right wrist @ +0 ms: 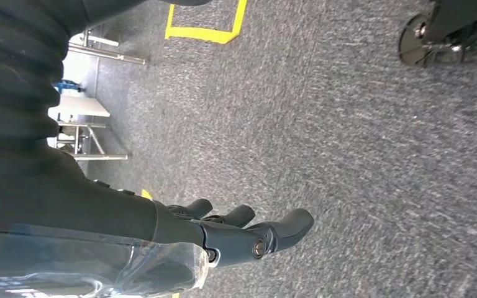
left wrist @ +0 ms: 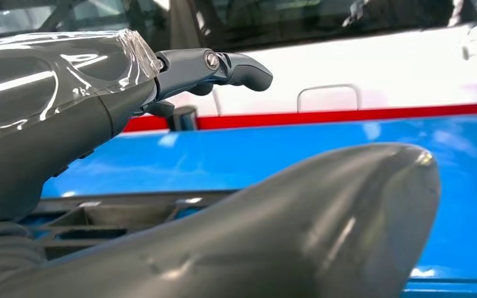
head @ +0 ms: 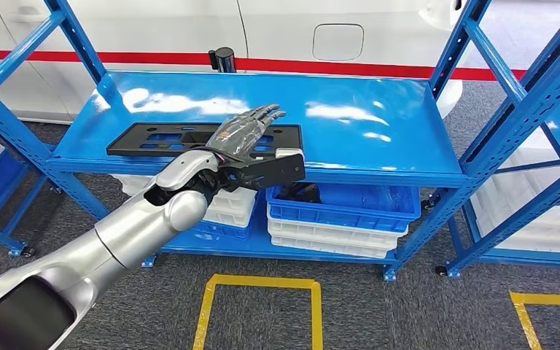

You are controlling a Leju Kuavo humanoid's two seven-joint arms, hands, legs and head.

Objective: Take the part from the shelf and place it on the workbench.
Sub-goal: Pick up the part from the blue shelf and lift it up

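while the right robot hand (right wrist: 248,239) hung empty over the floor, fingers loosely apart, the left robot hand (head: 244,131) hovered flat and empty over the black part (head: 153,138), whose long axis ran along the shelf (head: 379,124) front.

I can read no text, label, brand or number anywhere in my feeds. The glossy blue metal shelf (head: 379,124) carries no lettering that I can make out.

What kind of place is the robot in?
Probably a car factory or workshop storeroom: blue metal shelving, stacked plastic bins, yellow floor markings and a white car body behind the shelf.
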